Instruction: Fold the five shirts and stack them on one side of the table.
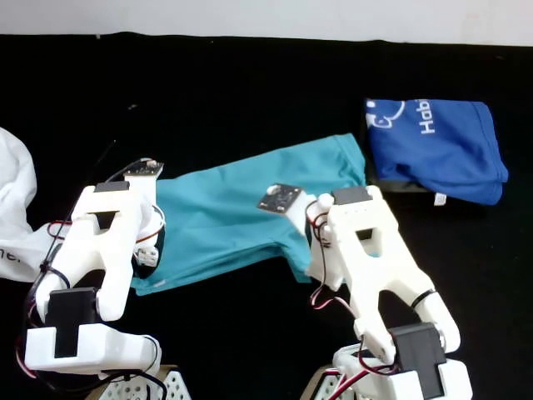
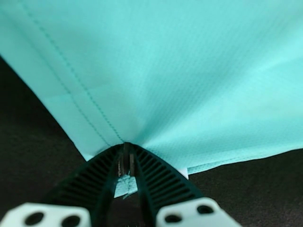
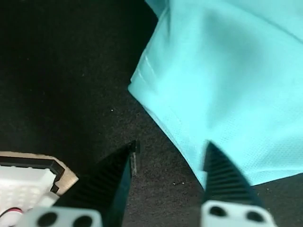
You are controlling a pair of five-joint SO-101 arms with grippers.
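Left wrist view: left gripper (image 2: 127, 163) clenched on teal shirt (image 2: 189, 71) at hem corner, thin bite, may slip if pulled; right gripper (image 3: 171, 144) spread wide by sleeve edge, grasping nothing, a miss skews the fold. Shirt lies on table (image 1: 250, 83) between arms.

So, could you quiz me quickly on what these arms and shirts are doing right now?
1. True or false: the left gripper is shut on the teal shirt's edge.
2. In the high view, the folded blue shirt lies: A) far right, B) near left, C) centre.
3. Fill in: the right gripper's jaws stand ____.
Key: 1 true; 2 A; 3 open.
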